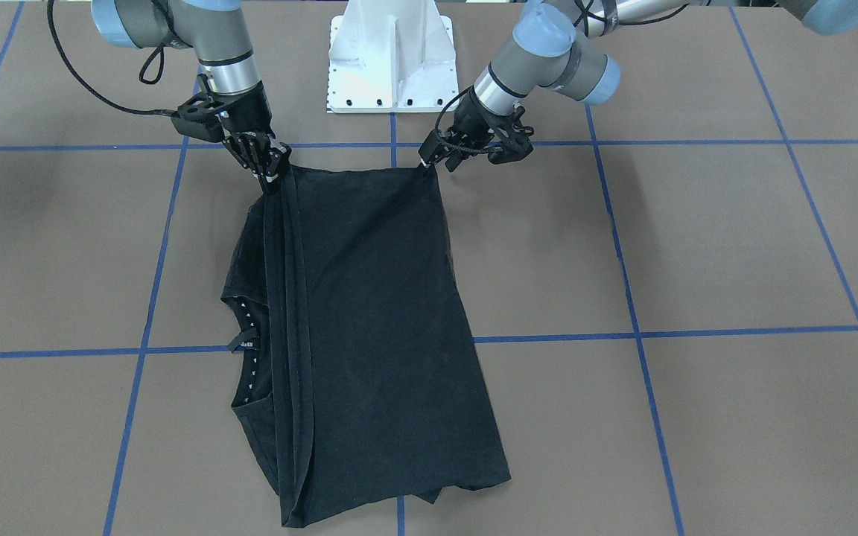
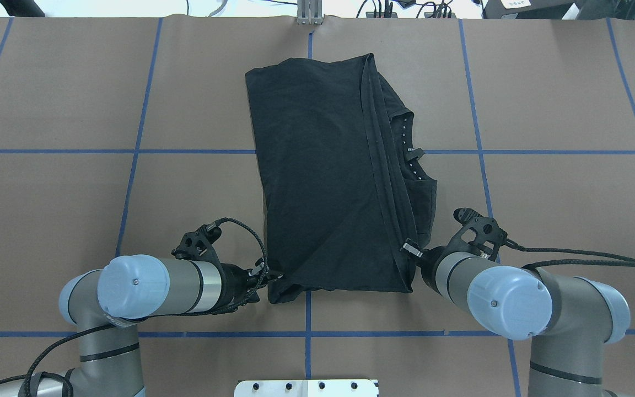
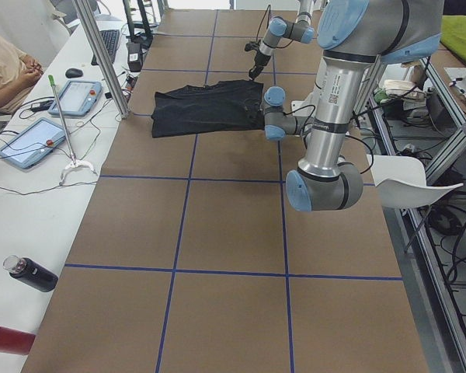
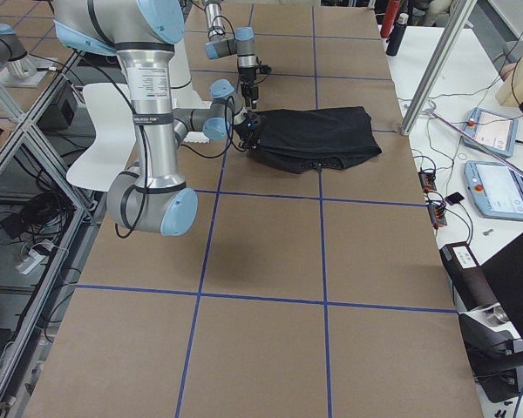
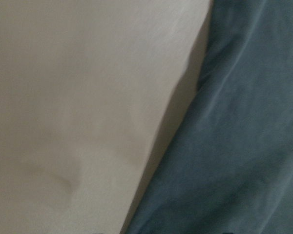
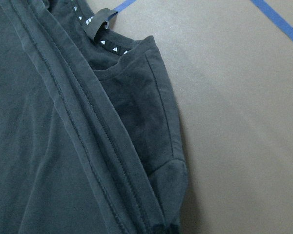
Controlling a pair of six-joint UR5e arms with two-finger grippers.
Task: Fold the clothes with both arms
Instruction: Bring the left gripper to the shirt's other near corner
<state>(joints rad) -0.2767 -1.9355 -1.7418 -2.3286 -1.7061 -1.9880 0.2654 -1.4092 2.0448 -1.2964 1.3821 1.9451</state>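
Black T-shirt (image 2: pixel 328 182) lies folded in half on the brown table (image 2: pixel 75 220), centre, plain black side up, no logo showing. Long axis runs away from me. Doubled hem edges (image 2: pixel 375 160) run as a band along my right side of the top layer, slanting from the far end to the near right corner. Beyond that band the collar (image 2: pixel 408 149) pokes out, white dotted tape inside it and a small black loop tag. Right wrist view shows the same: stitched hem bands crossing diagonally, collar tape at top, a sleeve or shoulder flap (image 6: pixel 146 112) lying flat on the table next to them.

My left gripper (image 1: pixel 429 160) is at the near left corner of the shirt, low over the table, fingertips right at the fabric corner. They are mostly open at that corner, wide. Left wrist view is blurred: only dark cloth on one side, table on the other, no fingers visible.

My right gripper (image 1: pixel 269 175) is at the near right corner, where the hem band ends. Fingers pinched narrow on the bunched hem layers. Corner looks slightly gathered and raised there.

Near edge of the shirt runs straight between the two grippers. Far end lies flat with a bit of lower layer sticking out.

Blue tape lines (image 2: pixel 135 151) grid the table. White pedestal base (image 1: pixel 392 59) just behind the near edge, between my arms. In the left side view a person sits at a side bench with tablets (image 3: pixel 31 144).
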